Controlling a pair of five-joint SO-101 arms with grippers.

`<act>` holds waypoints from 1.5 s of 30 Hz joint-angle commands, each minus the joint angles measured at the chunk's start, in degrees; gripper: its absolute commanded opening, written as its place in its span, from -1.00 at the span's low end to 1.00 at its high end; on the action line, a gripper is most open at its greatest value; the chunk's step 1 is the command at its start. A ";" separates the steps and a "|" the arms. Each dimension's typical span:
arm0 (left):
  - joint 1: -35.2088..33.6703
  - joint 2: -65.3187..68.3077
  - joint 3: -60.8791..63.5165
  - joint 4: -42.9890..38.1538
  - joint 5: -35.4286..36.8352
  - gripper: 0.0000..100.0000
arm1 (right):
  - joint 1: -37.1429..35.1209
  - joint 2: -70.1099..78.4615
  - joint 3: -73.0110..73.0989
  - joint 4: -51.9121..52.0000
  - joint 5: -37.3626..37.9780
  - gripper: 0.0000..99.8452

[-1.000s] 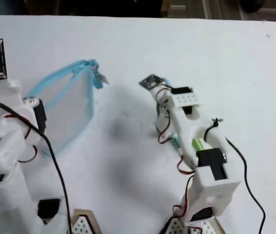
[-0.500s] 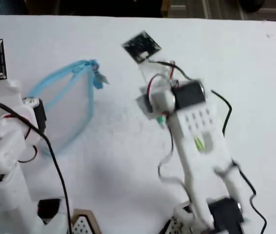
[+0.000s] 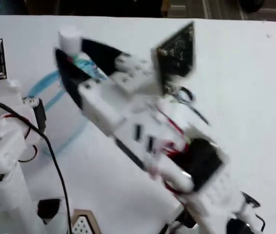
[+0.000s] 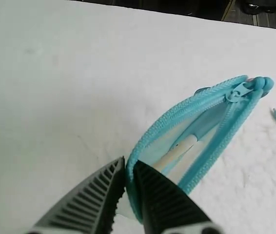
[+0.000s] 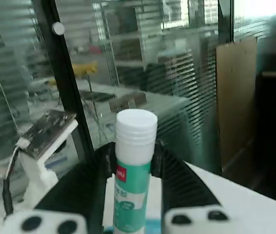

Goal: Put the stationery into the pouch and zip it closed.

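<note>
Risk: white-capped, green-labelled glue stick (image 5: pixel 133 190), clamped in right hand (image 5: pixel 134 146) over light-blue zip pouch (image 4: pixel 174 119) on table (image 4: pixel 55 73), may miss narrow mouth (left hand (image 4: pixel 129 168) pinches its rim); tilted drop could glance off, roll away.

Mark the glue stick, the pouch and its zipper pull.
glue stick (image 5: pixel 136 127), right wrist view, white cap
pouch (image 4: pixel 177 118), left wrist view, upper zipper rim
zipper pull (image 4: pixel 237 91), left wrist view, slider body
</note>
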 commanded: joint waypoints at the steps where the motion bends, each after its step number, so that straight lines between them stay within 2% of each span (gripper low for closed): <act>1: 0.66 -0.66 -0.44 -1.41 0.00 -0.96 | -0.13 4.53 5.01 -14.99 -0.70 -0.97; 4: 0.66 -0.66 -0.53 -1.41 0.00 -0.96 | -0.40 8.57 10.02 -20.62 -0.70 -0.97; 8: 0.66 -0.84 -0.62 -1.32 -0.09 -0.96 | 1.01 11.03 17.32 -22.99 -0.70 -0.97; 21: 0.66 -0.57 -0.44 -1.41 -0.09 -0.96 | 2.07 -2.15 35.60 -22.64 -0.26 -0.96; 23: 0.66 -0.57 -0.44 -1.41 -0.09 -0.96 | 1.98 -2.24 38.24 -22.55 -0.26 -0.88; 29: 0.66 -0.57 -0.26 -1.41 -0.09 -0.96 | -1.19 -2.33 34.64 -15.60 -0.35 -0.32; 36: 0.66 -0.57 -0.26 -1.41 -0.18 -0.96 | -0.92 -2.33 21.45 -8.92 -0.44 -0.37; 39: 0.66 -0.57 -0.26 -1.41 -0.18 -0.96 | 4.53 -1.89 16.44 -6.55 -0.35 -0.37; 43: 0.66 -0.57 -0.26 -1.41 -0.18 -0.96 | 17.89 -1.71 12.13 -0.75 -0.09 -0.37; 45: 0.66 -0.57 -0.26 -1.41 -0.18 -0.96 | 24.31 -1.63 11.87 5.32 4.22 -0.37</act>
